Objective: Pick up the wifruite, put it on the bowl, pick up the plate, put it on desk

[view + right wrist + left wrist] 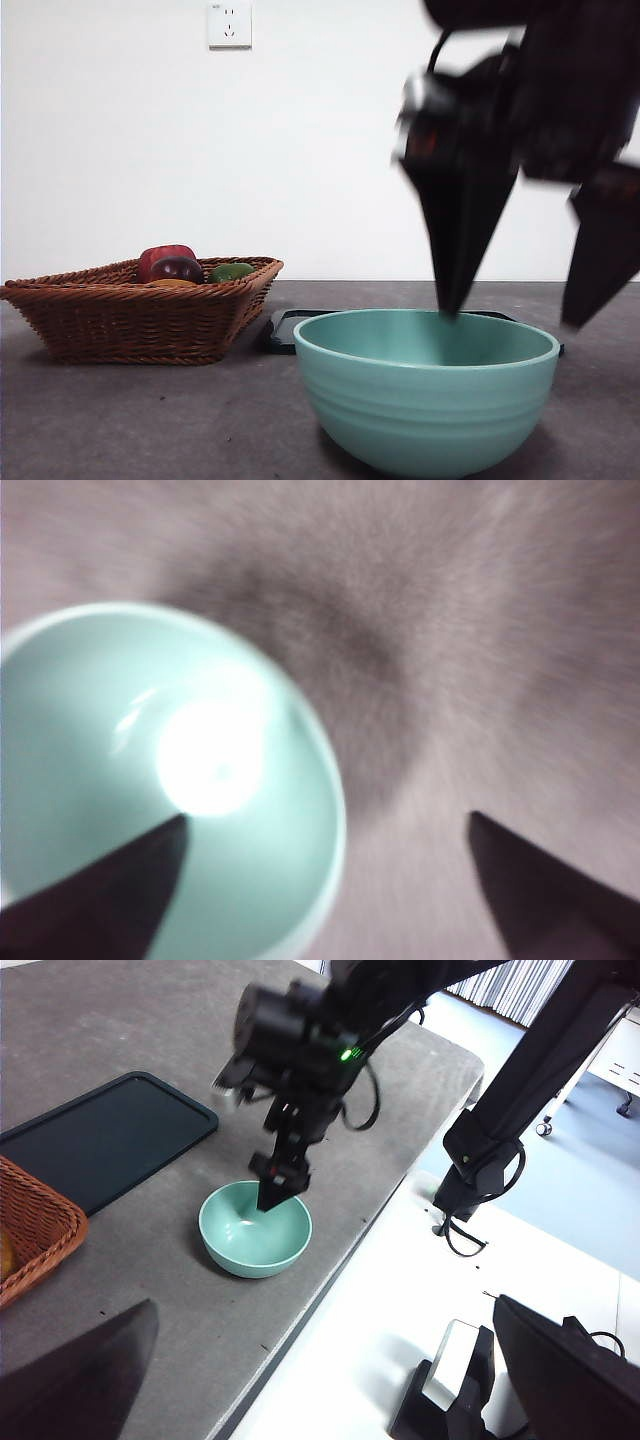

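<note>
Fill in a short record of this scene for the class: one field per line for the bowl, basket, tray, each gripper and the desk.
bowl: teal bowl upright on the desk, near its front edge; no fruit visible inside
basket: wicker basket beside the bowl, holding red, dark purple and green fruit plus something orange
tray: dark flat tray behind the bowl, between it and the basket
right gripper: right gripper open, one jaw over the bowl, the other outside its rim, holding nothing
left gripper: left gripper held back and high, jaws apart, holding nothing
desk: grey-brown desk
</note>
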Controlling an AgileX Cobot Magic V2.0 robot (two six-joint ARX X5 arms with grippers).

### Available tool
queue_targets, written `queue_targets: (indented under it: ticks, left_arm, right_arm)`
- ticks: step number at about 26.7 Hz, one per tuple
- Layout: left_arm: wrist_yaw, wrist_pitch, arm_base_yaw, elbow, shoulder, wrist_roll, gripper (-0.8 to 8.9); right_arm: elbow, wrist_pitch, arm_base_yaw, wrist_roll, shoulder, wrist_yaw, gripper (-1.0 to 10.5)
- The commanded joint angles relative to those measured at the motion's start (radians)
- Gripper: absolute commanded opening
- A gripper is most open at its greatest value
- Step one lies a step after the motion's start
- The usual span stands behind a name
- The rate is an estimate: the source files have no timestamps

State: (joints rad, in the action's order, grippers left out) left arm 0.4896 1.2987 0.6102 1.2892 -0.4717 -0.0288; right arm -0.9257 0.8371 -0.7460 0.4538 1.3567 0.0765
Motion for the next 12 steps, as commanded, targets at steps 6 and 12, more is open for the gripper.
queue_targets:
  ticks: [6, 12]
  left_arm:
    - [0.005, -0.009, 0.006, 0.014, 0.0, -0.005, 5.66]
    - [0.005, -0.009, 0.006, 0.014, 0.0, -0.005, 5.66]
  right_arm:
    - [-0.079, 0.2, -0.018, 0.048, -0.411, -0.003, 5.7]
    - [-0.083, 0.272, -0.018, 0.062, -0.749, -0.011, 5.7]
